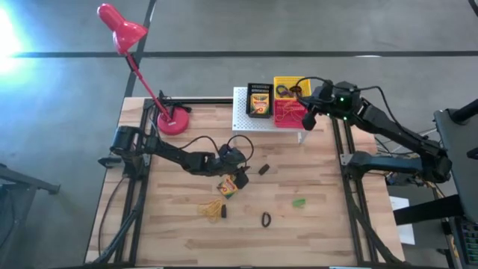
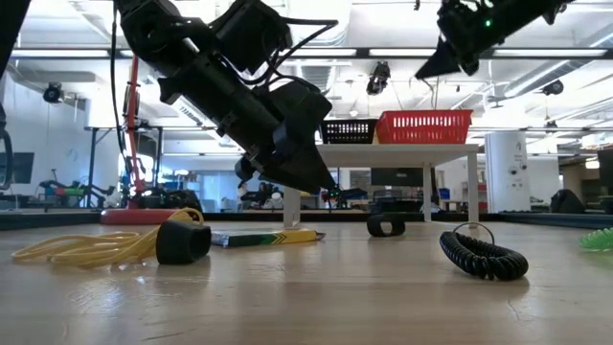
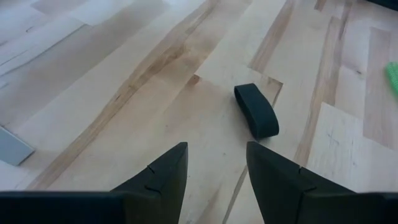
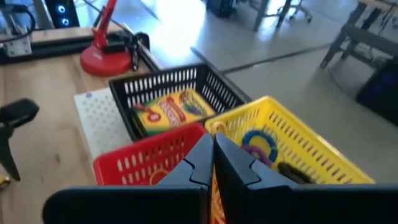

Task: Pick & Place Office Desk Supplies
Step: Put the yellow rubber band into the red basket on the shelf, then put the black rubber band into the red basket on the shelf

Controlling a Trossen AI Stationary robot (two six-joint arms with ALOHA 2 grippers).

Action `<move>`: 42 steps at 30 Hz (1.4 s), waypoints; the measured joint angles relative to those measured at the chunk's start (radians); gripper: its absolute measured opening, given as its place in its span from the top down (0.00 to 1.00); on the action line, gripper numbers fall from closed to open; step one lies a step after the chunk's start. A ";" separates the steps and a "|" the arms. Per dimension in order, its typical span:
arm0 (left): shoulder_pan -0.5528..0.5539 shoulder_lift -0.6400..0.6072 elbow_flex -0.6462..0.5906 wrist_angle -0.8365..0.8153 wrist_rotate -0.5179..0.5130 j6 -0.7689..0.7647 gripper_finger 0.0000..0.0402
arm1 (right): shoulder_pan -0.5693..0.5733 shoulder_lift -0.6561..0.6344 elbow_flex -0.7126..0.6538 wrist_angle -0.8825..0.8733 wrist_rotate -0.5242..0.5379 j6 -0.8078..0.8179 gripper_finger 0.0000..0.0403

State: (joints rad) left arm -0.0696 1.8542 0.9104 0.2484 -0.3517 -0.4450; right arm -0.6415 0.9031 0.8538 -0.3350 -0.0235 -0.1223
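- High view: the left tool (image 1: 240, 166) hangs low over the middle of the desk (image 1: 179, 232), its fingers apart and empty. A crayon box (image 1: 228, 187) lies just beside it, toward the near edge, and a black band (image 1: 264, 169) lies just to its other side. Nearer the near edge lie a rubber-band tangle (image 1: 212, 211) with a small black piece, a black coiled ring (image 1: 265, 219) and a green ring (image 1: 299, 202). The right tool (image 1: 308, 119) hovers over the red basket (image 1: 287, 113) on the white perforated stand (image 1: 243, 119) at the far edge; a black basket (image 1: 259, 99) there holds another crayon box.
- Low view: the left tool points down at the desk, close above the flat-lying crayon box, touching nothing. The black band, the coiled ring and the tangle rest apart on the wood.
- Left wrist view: the two fingers (image 3: 165, 177) stand open with bare wood between them; the black band lies just ahead, slightly off to one side.
- Right wrist view: the fingers are pressed together, holding a thin rubber band, above the red basket; the yellow basket (image 4: 317, 146) beside it already holds rings.
- Judgement: the step in hand looks like the right arm's release over the baskets. Next it should centre on the black band, lower and close.
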 joint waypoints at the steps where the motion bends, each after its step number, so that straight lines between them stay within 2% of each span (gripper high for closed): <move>1: 0.000 0.000 0.000 0.000 0.000 0.000 0.58 | 0.000 0.000 -0.008 0.000 0.000 0.005 0.98; 7: 0.001 0.000 0.000 0.001 0.000 0.008 0.58 | 0.000 0.001 -0.025 -0.024 -0.008 0.045 0.97; 13: 0.001 0.000 0.000 0.002 0.000 0.023 0.58 | 0.000 0.000 0.043 -0.160 -0.086 0.056 0.84; 15: 0.001 0.000 0.000 0.002 0.000 0.023 0.58 | 0.003 0.000 0.068 -0.186 -0.170 0.076 0.79; 20: 0.001 0.000 0.000 0.009 -0.016 0.026 0.58 | 0.088 0.001 0.032 -0.143 -0.522 0.098 0.72; 22: 0.001 0.000 0.000 0.010 -0.020 0.020 0.58 | 0.169 0.003 -0.023 -0.098 -0.564 0.112 0.70; 27: -0.012 -0.004 0.000 -0.040 0.008 0.002 0.58 | 0.401 0.018 -0.205 0.093 -0.422 0.180 0.70; 31: -0.031 -0.004 0.000 -0.075 0.015 0.002 0.58 | 0.555 0.075 -0.338 0.312 -0.198 0.195 0.70; 34: -0.032 -0.005 0.000 -0.083 0.015 0.000 0.58 | 0.604 0.155 -0.407 0.475 -0.046 0.242 0.70; 38: -0.030 -0.005 0.000 -0.069 0.004 0.000 0.58 | 0.604 0.284 -0.434 0.583 -0.033 0.265 0.68; 42: -0.026 -0.005 0.000 -0.059 0.002 0.000 0.58 | 0.605 0.428 -0.396 0.585 -0.033 0.170 0.65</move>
State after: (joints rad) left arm -0.0960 1.8488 0.9104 0.1899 -0.3495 -0.4447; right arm -0.0366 1.3309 0.4582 0.2497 -0.0568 0.0475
